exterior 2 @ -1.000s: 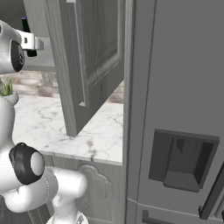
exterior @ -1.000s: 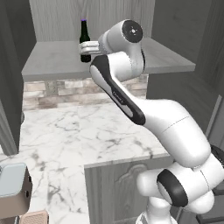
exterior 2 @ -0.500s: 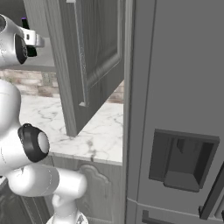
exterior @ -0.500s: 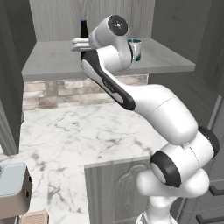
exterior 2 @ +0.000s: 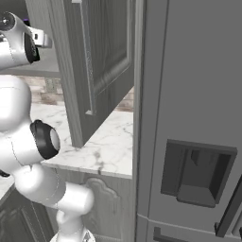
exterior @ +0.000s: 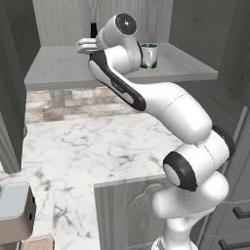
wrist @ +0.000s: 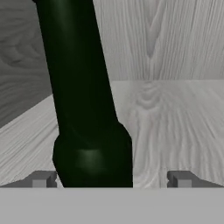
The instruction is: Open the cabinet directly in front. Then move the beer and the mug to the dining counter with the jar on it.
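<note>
You've swung the hand in since a second ago; the gripper [wrist: 111, 178], jaws wide and holding nothing, now straddles the beer [wrist: 85, 109], so close next.

beer [wrist: 87, 109] top cut off in hand view, mug [exterior: 149, 54] partly behind arm

Glossy dark glass beer [wrist: 87, 109], matt grey wood-grain cabinet [wrist: 175, 113], veined polished marble worktop [exterior: 88, 146], rough brick backsplash [exterior: 73, 102]
</note>
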### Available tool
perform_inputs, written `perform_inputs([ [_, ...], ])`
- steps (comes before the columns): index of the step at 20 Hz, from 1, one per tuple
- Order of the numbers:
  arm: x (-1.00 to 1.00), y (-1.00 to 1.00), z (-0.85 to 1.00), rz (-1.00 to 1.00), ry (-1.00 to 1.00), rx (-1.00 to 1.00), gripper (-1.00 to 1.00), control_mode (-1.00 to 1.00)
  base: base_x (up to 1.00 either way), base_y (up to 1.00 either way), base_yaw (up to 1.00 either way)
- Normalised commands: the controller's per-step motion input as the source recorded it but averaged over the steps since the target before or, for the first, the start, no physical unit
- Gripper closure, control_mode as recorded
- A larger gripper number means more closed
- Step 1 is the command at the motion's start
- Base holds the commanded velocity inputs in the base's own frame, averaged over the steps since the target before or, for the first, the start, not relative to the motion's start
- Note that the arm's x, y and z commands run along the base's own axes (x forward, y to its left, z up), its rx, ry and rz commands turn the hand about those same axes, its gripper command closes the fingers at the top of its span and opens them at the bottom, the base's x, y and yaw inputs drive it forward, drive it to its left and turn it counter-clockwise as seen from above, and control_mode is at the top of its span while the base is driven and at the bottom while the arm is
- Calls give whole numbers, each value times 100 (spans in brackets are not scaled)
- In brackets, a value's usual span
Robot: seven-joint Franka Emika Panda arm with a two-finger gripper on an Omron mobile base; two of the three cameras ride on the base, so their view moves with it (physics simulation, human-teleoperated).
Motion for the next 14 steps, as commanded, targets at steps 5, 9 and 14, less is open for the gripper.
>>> perform_inputs([
  [5,23,16,0,0,0,0,100,-100,0,0,0],
  [9,0,0,0,0,0,0,100,-100,0,0,0],
  [14,0,0,32,0,-24,0,100,-100,0,0,0],
])
